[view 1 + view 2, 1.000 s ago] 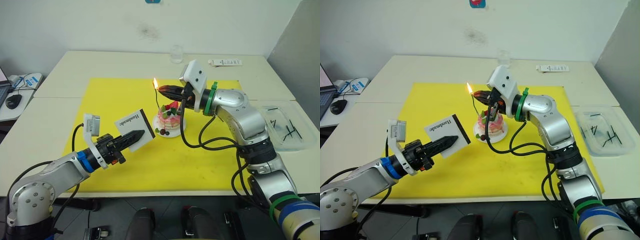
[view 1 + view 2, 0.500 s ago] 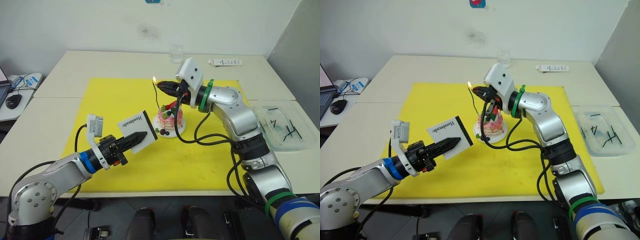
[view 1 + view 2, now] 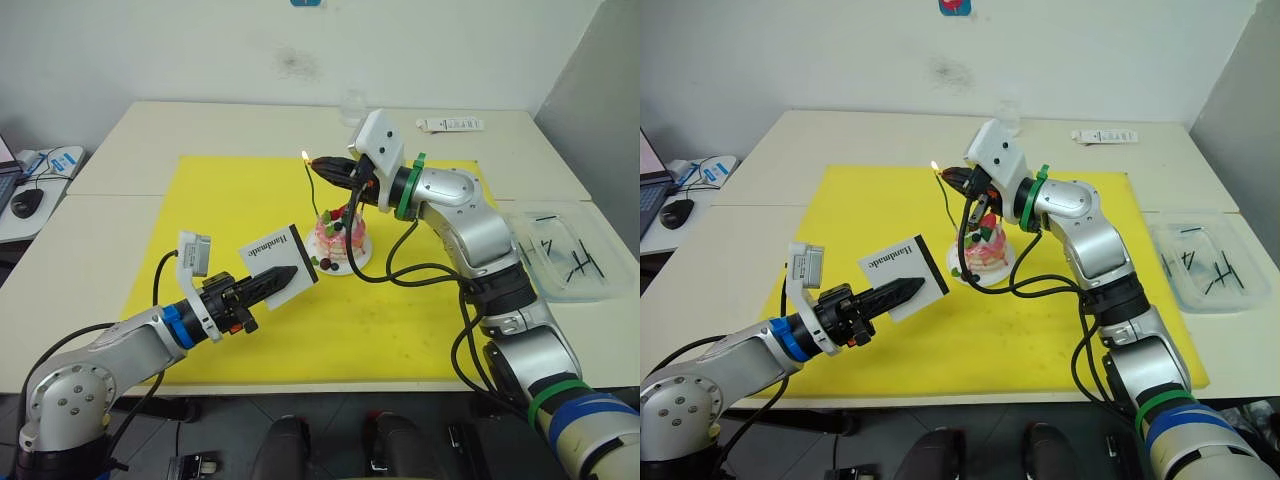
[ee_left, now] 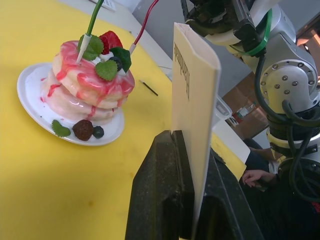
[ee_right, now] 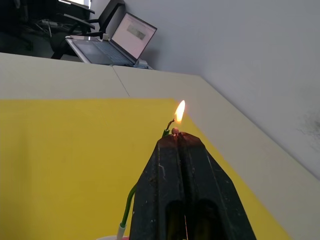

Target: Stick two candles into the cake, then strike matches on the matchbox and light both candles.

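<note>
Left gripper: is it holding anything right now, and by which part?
Yes: the left gripper holds the matchbox upright, jaws clamped on its lower edge.

L gripper (image 3: pixel 283 275) clamped low; R gripper (image 3: pixel 318 165) raised, apparently closed.

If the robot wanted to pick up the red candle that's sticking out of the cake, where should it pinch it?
Probably low on the red candle's thin stem, just above the cake, pinching from the side. It leans out of the pink top, so a grip near the base would bend it less. The side facing away from the green candle and the strawberry looks freest.
</note>
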